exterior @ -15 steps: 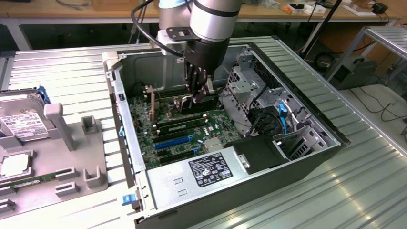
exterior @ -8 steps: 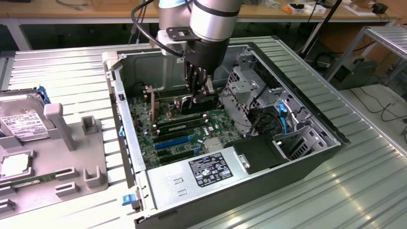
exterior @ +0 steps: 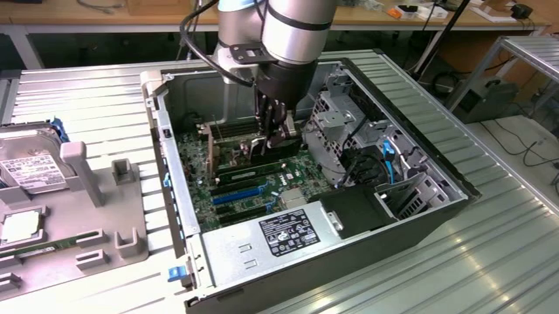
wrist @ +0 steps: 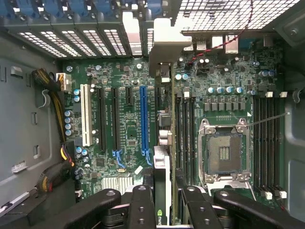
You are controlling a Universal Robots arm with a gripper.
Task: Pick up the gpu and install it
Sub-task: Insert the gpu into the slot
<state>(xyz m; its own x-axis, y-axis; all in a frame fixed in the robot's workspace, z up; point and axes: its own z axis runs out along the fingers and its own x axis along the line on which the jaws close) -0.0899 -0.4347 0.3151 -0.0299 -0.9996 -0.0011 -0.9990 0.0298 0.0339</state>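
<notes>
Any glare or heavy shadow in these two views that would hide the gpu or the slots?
Exterior view: strong glare streaks on the ribbed metal table; the case interior is darker than its surroundings. Wrist view: the motherboard is evenly lit, the perforated grille is washed out by backlight, the gpu between the jaws is shaded but visible.

Arm (exterior: 288,33) vertical, gpu (exterior: 277,139) in grip.

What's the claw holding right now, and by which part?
The gpu, pinched edge-on in the claw across its two flat faces at the upper edge, above the motherboard.
</notes>
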